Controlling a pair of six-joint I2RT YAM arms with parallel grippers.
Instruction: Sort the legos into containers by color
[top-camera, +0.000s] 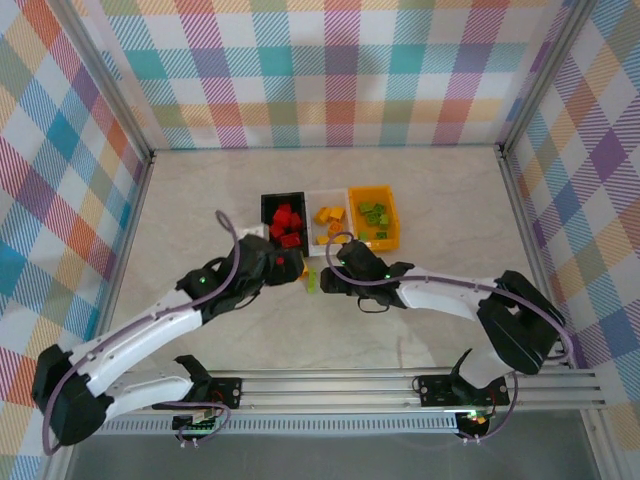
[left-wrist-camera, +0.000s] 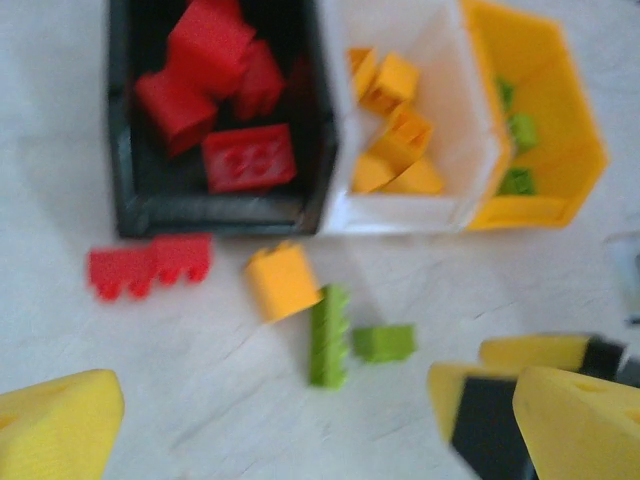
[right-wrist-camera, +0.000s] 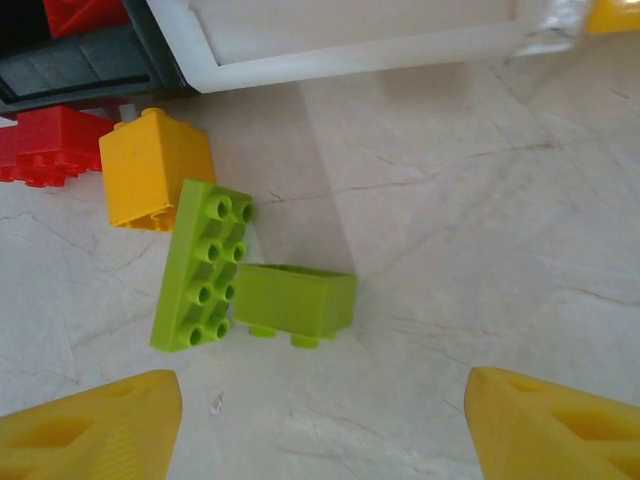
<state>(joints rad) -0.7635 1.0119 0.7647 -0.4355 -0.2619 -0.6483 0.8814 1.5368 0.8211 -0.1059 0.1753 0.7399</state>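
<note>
**Nearly sorted, a few bricks loose**

Top view: we find reds (top-camera: 287, 222) in the black bin (top-camera: 266, 212), oranges (top-camera: 328, 215) in the white bin (top-camera: 327, 195) and greens (top-camera: 374, 214) in the orange bin (top-camera: 392, 215).

Left wrist: our left gripper (left-wrist-camera: 315, 400) gapes empty. At the bins' 6 o'clock, two red bricks (left-wrist-camera: 150, 268), an orange brick (left-wrist-camera: 283, 283) and two green bricks (left-wrist-camera: 328, 335) lie unsorted on the tabletop (left-wrist-camera: 200, 400).

Right wrist: our right gripper (right-wrist-camera: 322, 400) is spread wide and empty, with the green bricks at its 12 o'clock.

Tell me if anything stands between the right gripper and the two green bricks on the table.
Nothing visible does. The right gripper hangs open just short of the long green brick and the small green brick. A yellow-orange brick crowds the long one's far end.
</note>
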